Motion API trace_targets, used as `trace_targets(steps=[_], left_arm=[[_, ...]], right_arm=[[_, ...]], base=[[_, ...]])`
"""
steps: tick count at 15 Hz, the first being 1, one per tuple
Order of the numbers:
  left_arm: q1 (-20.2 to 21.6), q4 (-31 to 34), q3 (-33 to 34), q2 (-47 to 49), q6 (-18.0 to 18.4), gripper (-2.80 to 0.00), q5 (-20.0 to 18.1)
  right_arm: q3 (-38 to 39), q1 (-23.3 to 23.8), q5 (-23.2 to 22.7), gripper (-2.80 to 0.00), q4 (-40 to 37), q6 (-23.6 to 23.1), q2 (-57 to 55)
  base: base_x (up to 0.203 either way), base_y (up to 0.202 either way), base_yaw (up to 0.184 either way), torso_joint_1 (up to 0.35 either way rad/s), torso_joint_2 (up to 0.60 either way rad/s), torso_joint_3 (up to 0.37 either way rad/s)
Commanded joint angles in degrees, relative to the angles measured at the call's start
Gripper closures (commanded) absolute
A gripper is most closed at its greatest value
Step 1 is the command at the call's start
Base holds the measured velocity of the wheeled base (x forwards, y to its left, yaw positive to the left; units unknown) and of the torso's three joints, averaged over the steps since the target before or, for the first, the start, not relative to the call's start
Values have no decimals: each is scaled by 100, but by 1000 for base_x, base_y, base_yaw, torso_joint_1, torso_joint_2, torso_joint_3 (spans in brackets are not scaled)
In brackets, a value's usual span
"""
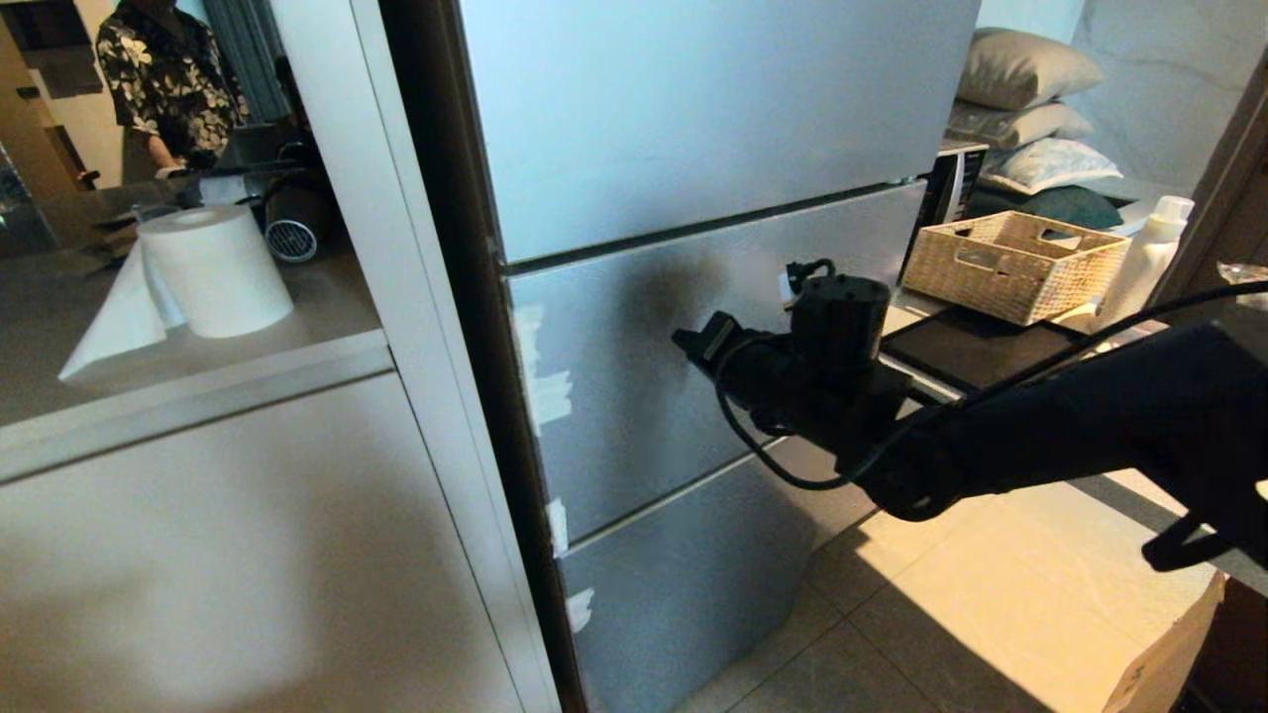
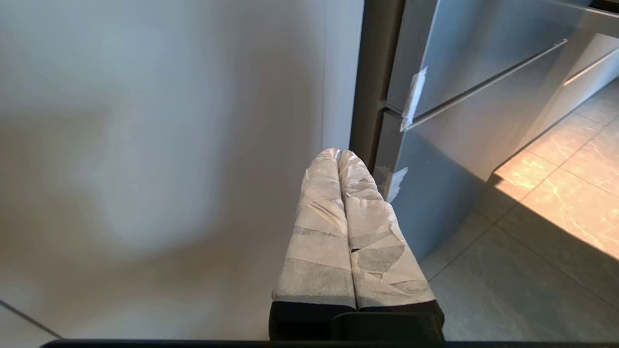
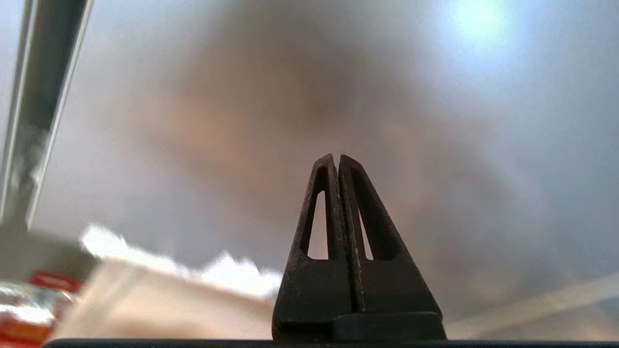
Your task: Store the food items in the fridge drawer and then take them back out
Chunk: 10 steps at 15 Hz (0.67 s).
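Observation:
The silver-blue fridge [image 1: 693, 149] stands with all its fronts closed, so the fridge drawer and the food items are hidden. My right gripper [image 1: 698, 342] reaches in from the right and hovers just before the middle front [image 1: 634, 396]. Its black fingers [image 3: 321, 208] are pressed together with nothing between them, and the blurred grey panel fills the right wrist view. My left gripper [image 2: 338, 152] hangs low by the white cabinet panel [image 2: 145, 145], near the fridge's lower corner [image 2: 435, 193]. Its tape-wrapped fingers [image 2: 319, 232] are shut and empty.
A white cabinet [image 1: 248, 545] with a paper towel roll [image 1: 213, 267] on its counter stands left of the fridge. A wicker basket [image 1: 1010, 262] and a white bottle [image 1: 1149, 253] sit at the right. A person [image 1: 163, 79] stands far back left. A cardboard box [image 1: 1169, 654] is on the tiled floor.

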State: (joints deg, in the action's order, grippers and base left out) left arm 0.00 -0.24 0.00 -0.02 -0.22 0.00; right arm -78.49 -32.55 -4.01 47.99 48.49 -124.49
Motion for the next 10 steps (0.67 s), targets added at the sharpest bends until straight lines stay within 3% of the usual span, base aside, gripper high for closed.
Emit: trace_targets(steps=[1,4,6,10], left_arm=[[0,-2,9,2,-4,0,0],[0,-2,9,2,-4,0,0],[-2,-2,9,2,-4,0,0],[-8,-2,9,2,-4,0,0]], right_arm=[[-538,-18,24,0,60,303,-466],[-484,-35,148,0,31,392,-226],[153,-78,273,0,2,171,385],[2387,79,474,0,-436,-1343,2412]], base=[[0,0,0,0,0,0],[0,0,0,0,0,0],[0,0,0,0,0,0],[0,0,0,0,0,0]])
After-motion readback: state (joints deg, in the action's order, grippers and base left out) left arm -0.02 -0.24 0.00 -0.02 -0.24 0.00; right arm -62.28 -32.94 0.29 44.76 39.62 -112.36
